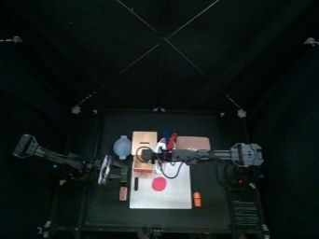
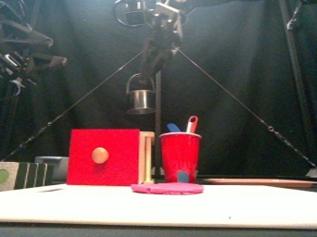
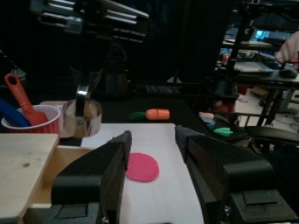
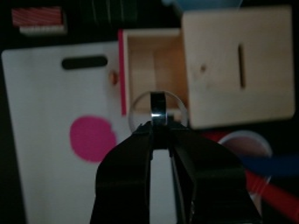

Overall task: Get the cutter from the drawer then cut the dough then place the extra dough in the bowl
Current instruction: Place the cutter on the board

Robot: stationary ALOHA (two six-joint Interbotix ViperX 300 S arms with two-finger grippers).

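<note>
Since cutter (image 2: 140, 93) hangs in the air above the open drawer (image 4: 153, 68), step in hand is judged as: carry it across to dough (image 1: 159, 187) and cut. Recs: keep enough height to clear box (image 1: 145, 147) edge and cup (image 2: 181, 155). Cutter dangles by its wire handle, so move slow to avoid swing. Centre ring over dough before descent, come down plumb, press flat onto board (image 1: 185, 177). Risk: a ring tilted on the wire would cut one side only, or drag dough off.

R gripper (image 4: 162, 129): jaws pinched tight on the wire handle, ring below them, touching nothing else. L gripper (image 3: 155, 136): jaws spread wide, empty, high over board beside box, pointing toward dough; contact w/ board not seen.

Dough lies flat on board in front of box, apart from both grippers. Bowl (image 1: 121, 145) sits left of box, for offcut later
</note>
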